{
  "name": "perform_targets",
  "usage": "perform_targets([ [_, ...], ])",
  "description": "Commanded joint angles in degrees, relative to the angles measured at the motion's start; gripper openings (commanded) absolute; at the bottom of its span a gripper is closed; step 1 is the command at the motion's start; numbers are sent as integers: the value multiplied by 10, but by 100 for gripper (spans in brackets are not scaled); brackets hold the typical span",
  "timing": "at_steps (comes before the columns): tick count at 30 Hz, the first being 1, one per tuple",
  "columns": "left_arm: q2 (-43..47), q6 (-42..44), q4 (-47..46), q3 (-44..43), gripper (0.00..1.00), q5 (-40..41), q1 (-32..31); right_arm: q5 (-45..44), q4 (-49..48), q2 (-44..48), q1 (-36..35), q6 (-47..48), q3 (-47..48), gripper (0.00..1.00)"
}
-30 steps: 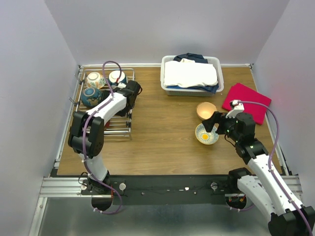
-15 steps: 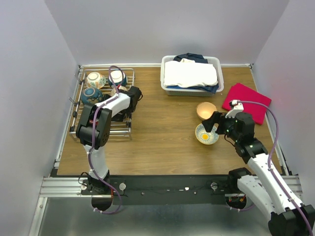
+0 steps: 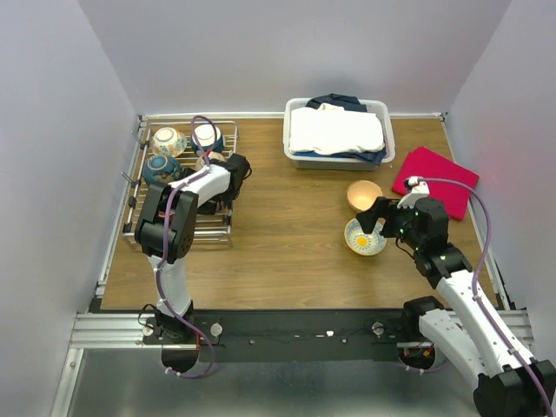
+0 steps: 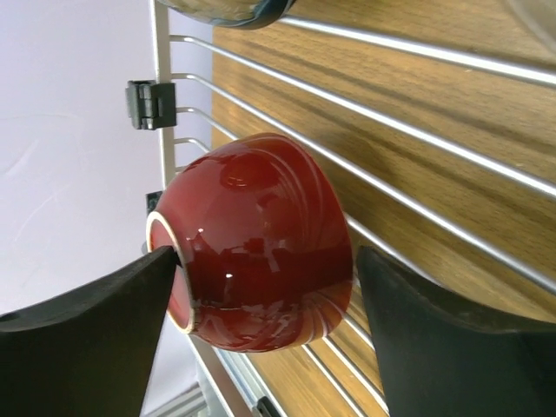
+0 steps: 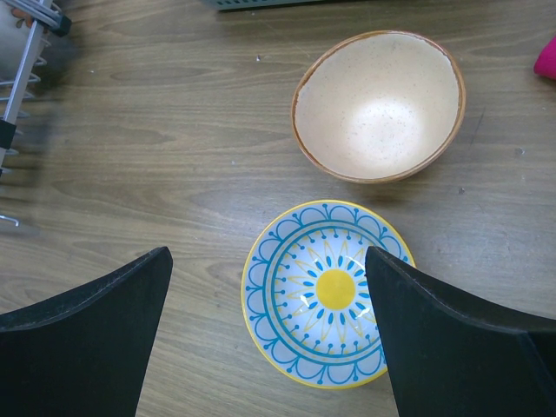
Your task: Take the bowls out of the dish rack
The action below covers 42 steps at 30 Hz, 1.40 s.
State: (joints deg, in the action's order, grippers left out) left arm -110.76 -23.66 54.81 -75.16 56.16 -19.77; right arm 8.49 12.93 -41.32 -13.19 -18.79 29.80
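Left gripper [image 4: 268,261] straddles the red bowl [image 4: 252,217] lying tipped in the dish rack [image 3: 204,228], jaws spread, one pad [image 4: 104,321] at its rim; I reckon that glazed curve could squirt out when pinched; right gripper [image 5: 268,252] gapes above the patterned bowl [image 5: 328,291]

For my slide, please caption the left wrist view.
Left gripper, jaws open, straddling a red bowl tipped on its side on the dish rack.

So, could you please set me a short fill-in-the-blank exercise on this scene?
The bowl between the jaws of the left gripper is ___ in colour. It lies on its ___ on the dish rack. Under the open right gripper, ___ more stand on the table: a cream bowl and a patterned bowl.
Missing words: red; side; two.
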Motion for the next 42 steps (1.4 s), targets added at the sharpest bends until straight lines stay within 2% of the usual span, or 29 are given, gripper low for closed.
perform_targets([
  [1, 11, -30, -9, 16, 83, -22, 6, 2, -11, 1, -4, 9, -5, 100],
  [10, 63, -34, -17, 5, 63, -29, 18, 0, -7, 5, -4, 9, -4, 100],
  [22, 67, -11, -58, -34, 60, -41, 18, 2, -5, 7, -4, 8, -4, 100],
  [28, 58, 39, -132, -25, 60, -50, 4, 2, -5, 7, -3, 8, -5, 100],
  [33, 46, 70, -152, -24, 60, -51, -3, 1, -4, 6, -4, 9, -4, 100],
  [36, 47, 92, -182, -5, 59, -54, -10, 1, -4, 5, -3, 8, -4, 100],
  [39, 50, 91, -169, -4, 57, -51, -12, 5, -6, 2, -4, 8, -4, 100],
  [42, 72, 85, -160, -1, 50, -52, -13, 13, -10, -1, -4, 12, -2, 100],
])
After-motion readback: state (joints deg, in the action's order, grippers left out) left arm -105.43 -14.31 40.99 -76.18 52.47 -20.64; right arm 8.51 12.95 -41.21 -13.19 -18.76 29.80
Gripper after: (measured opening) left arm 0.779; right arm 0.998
